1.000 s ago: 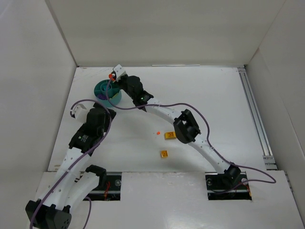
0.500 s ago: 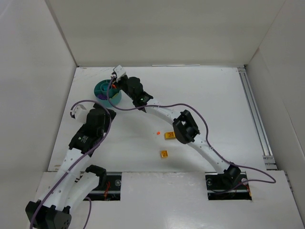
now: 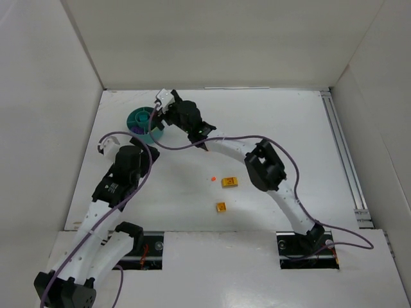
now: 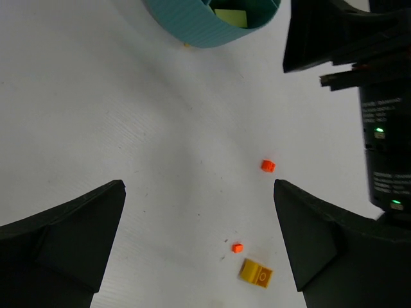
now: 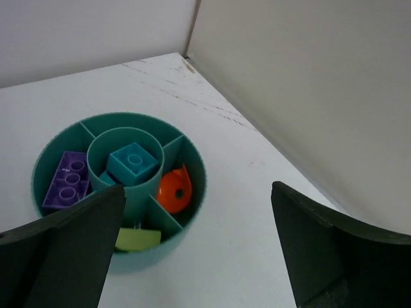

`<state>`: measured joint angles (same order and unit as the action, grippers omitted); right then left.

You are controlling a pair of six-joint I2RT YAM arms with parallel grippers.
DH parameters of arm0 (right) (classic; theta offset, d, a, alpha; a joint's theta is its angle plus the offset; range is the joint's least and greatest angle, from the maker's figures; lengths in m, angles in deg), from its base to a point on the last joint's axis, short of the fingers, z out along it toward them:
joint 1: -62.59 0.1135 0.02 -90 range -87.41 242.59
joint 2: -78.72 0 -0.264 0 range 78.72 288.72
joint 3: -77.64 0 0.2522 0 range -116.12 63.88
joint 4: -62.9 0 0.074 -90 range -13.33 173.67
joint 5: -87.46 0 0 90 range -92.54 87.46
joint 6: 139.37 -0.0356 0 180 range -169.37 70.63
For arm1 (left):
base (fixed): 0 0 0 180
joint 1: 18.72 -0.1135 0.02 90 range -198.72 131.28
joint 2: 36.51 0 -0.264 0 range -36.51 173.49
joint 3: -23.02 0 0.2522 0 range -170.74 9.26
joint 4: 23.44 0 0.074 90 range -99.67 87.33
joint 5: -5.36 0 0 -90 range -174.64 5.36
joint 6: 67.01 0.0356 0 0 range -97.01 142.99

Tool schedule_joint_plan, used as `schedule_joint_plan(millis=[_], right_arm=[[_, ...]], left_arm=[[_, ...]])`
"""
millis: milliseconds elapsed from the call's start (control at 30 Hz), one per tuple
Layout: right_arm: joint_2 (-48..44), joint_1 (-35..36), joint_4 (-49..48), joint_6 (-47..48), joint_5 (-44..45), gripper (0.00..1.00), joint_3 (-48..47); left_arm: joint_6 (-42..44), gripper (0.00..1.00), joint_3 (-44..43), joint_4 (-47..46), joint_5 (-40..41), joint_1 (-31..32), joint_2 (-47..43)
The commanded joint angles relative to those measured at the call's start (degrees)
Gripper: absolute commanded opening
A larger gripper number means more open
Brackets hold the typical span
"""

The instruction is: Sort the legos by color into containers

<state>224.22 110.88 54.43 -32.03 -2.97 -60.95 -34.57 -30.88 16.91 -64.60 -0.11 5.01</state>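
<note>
Though scuffed, white walled table (image 3: 308, 141)

Plastic is gleaming against a matt table (image 4: 128, 128).
The teal bowl (image 5: 128, 119) is showing smooth, faintly glossy plastic; the orange piece (image 5: 173, 191) inside is shining brightest, the purple brick (image 5: 66, 181) is looking duller, and the white table is showing fine scuffs.

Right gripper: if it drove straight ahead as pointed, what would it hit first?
Probably the wall beyond the round teal plastic bowl; depth is unclear.
</note>
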Motion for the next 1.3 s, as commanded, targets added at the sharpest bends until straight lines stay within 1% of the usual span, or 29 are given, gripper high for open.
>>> schedule_joint_plan(millis=[0,33,67,100,133,167,200,233,267,300,333,367,400,433,467,500,567,600,633,700,733,800,867,933,1000,1033,1167,1200,1267], right_arm=[[-15.82,-3.37,-4.66,0.85,1.74,1.0,8.7],[-21.77,-4.08,-5.18,0.85,2.61,1.0,16.3],[-24.87,-4.87,-5.18,0.85,3.67,1.0,20.29],[-28.12,-5.74,-5.18,0.07,6.11,1.0,24.42],[-31.46,-7.58,-6.31,-0.46,7.01,1.0,32.99],[-38.11,-8.56,-6.32,-0.99,7.71,1.0,37.17],[-41.57,-9.61,-6.33,-1.0,9.98,1.0,41.21],[-45.0,-10.67,-6.33,-1.0,11.31,1.0,45.17],[-51.64,-12.42,-3.71,-1.0,12.8,1.0,52.25],[-54.93,-13.39,-1.25,-1.69,14.38,1.0,55.2],[-58.1,-14.1,1.64,-1.7,18.49,1.0,57.84],[-61.17,-15.23,7.33,-1.7,20.71,1.0,62.56],[-67.12,-15.25,10.08,-2.48,24.64,1.0,64.87],[-70.14,-16.12,12.29,-3.1,26.16,1.0,67.16],[-73.04,-16.99,14.31,-3.11,27.22,1.0,69.44],[-78.64,-17.0,17.98,-3.11,27.75,1.0,73.21],[-83.85,-18.67,21.61,-4.15,27.76,1.0,76.48],[-86.14,-19.98,24.93,-4.68,27.24,1.0,79.11],[-90.43,-20.69,26.27,-5.21,27.23,1.0,80.35],[-94.23,-21.83,28.38,-5.82,25.66,1.0,82.55],[-97.3,-22.45,29.96,-5.83,25.65,1.0,84.39],[-99.6,-23.85,31.2,-5.83,24.25,1.0,85.81],[-101.62,-24.56,31.91,-5.83,24.24,1.0,86.95],[-102.33,-26.05,33.31,-5.83,24.24,1.0,87.66],[-102.34,-26.75,34.19,-5.83,23.72,1.0,87.66],[-102.34,-27.28,34.89,-5.83,23.72,1.0,87.66],[-102.34,-27.9,35.42,-6.35,22.58,1.0,88.27],[-102.34,-28.42,35.42,-6.36,22.57,1.0,88.27],[-102.34,-28.43,35.42,-6.36,22.57,1.0,88.8]], left_arm=[[6.4,1.0,-2.57,-4.78,-4.82,-0.24,1.89],[7.45,1.0,-3.18,-5.66,-6.22,-0.24,2.86],[8.94,1.0,-3.19,-6.72,-9.1,-0.24,3.82],[9.83,1.0,-3.19,-8.29,-9.92,-0.24,4.97],[10.71,0.98,-3.19,-9.09,-10.45,0.54,7.59],[11.67,0.95,-3.19,-10.32,-10.45,2.46,9.01],[11.68,0.94,-3.8,-11.2,-9.76,3.61,10.76],[12.46,0.94,-4.33,-12.08,-9.75,4.58,14.78],[13.95,0.94,-5.99,-12.09,-9.75,6.51,17.0],[13.97,0.94,-6.96,-12.61,-9.75,7.57,19.11],[13.97,0.94,-7.93,-12.61,-8.97,8.8,23.65],[15.01,0.94,-10.29,-12.61,-8.09,10.2,26.05],[15.02,0.94,-11.61,-12.61,-5.12,13.0,28.25],[15.02,0.94,-13.02,-12.01,-4.05,14.33,30.53],[15.63,0.94,-16.34,-11.48,-3.17,15.3,35.25],[15.64,0.89,-17.85,-11.47,-2.46,17.23,37.47],[16.16,0.88,-20.49,-11.47,-1.23,18.12,41.52],[16.16,0.85,-22.94,-11.47,-1.22,18.13,45.54],[16.77,0.83,-24.1,-11.99,-1.22,18.74,47.41],[18.18,0.76,-27.43,-12.52,-1.22,18.74,52.41],[19.06,0.74,-28.4,-13.22,-1.22,19.26,54.0],[21.34,0.69,-30.43,-13.76,-1.22,19.27,58.21],[22.66,0.69,-33.5,-14.28,-1.22,19.88,60.95],[23.89,0.63,-36.31,-14.28,-1.22,19.88,64.8],[24.6,0.61,-38.51,-13.68,-1.84,19.88,67.1],[24.6,0.59,-40.17,-13.15,-2.62,19.88,68.77],[25.66,0.59,-40.72,-14.1,-3.77,19.88,70.62],[25.66,0.56,-41.24,-14.11,-3.77,19.88,70.63],[26.18,0.56,-41.94,-13.59,-3.25,19.88,72.03]])
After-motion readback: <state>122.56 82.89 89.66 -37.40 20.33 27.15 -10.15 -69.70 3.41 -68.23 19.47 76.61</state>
